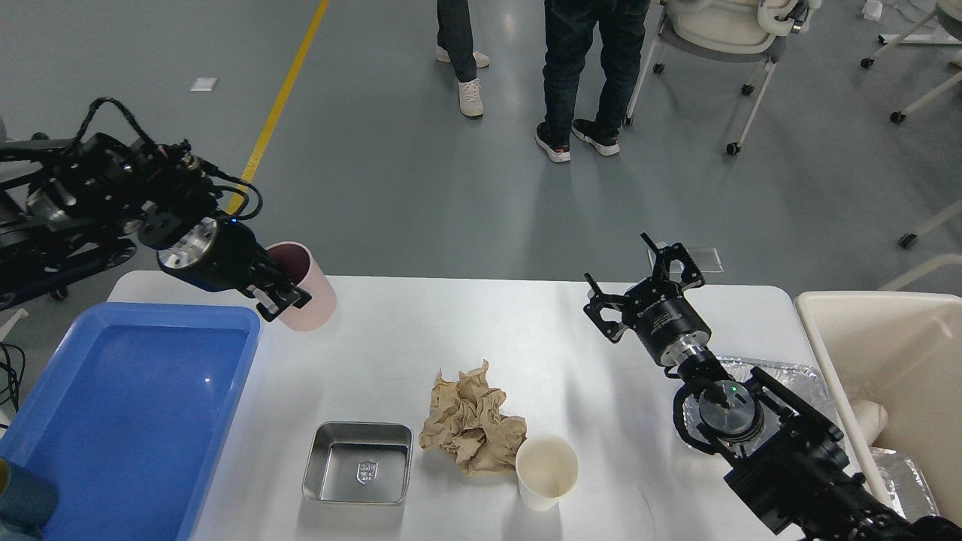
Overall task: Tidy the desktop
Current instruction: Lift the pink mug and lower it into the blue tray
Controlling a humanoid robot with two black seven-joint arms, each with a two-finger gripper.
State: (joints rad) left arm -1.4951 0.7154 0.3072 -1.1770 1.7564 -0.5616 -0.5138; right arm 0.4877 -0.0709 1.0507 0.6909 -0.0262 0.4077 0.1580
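grey workshop floor with a yellow line, two people standing beyond the table, wheeled chairs at the far right. in front of us lies the desktop (451, 338), white, wide, with rounded corners, flanked by a blue plastic bin (135, 421) on our left and a cream-coloured bin (887, 353) on our right.

findings, left side: our left gripper (282, 297) is closed on the rim of a pink cup (304, 289), one finger inside and one outside as far as we can make out. the cup is tilted, mouth toward the arm, near the far left corner of the desktop and just beside the blue bin's far right corner; we cannot tell whether it is clear of the surface. the blue bin shows a bare floor, apart from a teal object cut off at its near left edge.

findings, right side: our right gripper (642, 282) hovers above the far right part of the desktop with fingers spread wide, holding nothing. a foil tray (797, 376) lies under that arm, near the cream bin.

outstanding items on the desktop: a square metal tray (359, 472), a crumpled brown paper (470, 421) just beside it, and a white paper cup (547, 472), upright, touching the paper's near right edge.

assessment: the task is at an early to middle stage. one item is in hand and appears bound for the blue bin; we judge four more items remain to be cleared.
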